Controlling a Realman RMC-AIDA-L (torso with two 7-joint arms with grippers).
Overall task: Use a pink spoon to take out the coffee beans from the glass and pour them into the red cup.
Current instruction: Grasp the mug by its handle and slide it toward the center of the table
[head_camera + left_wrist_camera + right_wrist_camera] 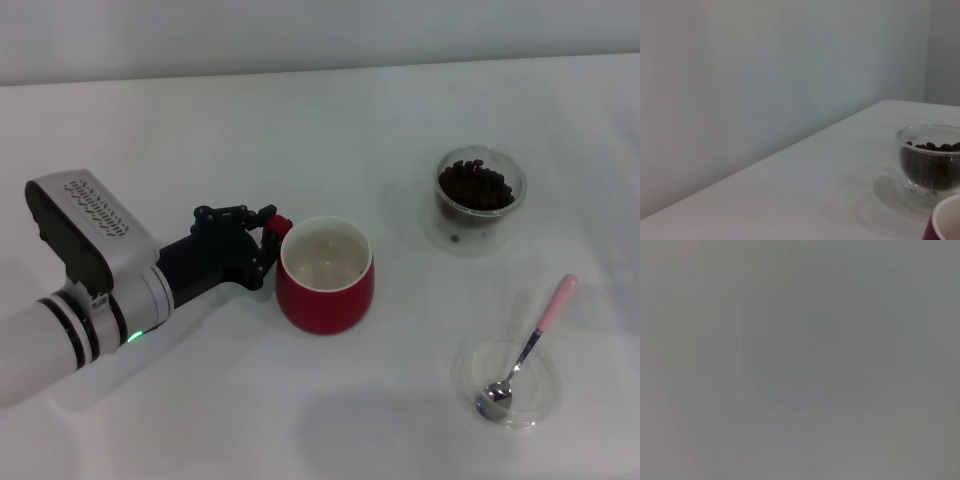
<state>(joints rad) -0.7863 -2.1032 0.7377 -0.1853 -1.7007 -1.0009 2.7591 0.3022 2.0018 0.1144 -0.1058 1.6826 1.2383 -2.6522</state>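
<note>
The red cup (325,290) stands upright in the middle of the table, its white inside empty; its rim also shows in the left wrist view (946,223). My left gripper (271,238) is at the cup's left side, shut on its loop handle (278,224). The glass (479,203) with the coffee beans (477,185) stands at the back right, and shows in the left wrist view (931,161). The pink spoon (531,345) lies at the front right, its metal bowl in a shallow clear dish (497,402) and its handle pointing away. My right gripper is out of view.
The white table (200,120) runs back to a pale wall (765,75). The right wrist view shows only plain grey.
</note>
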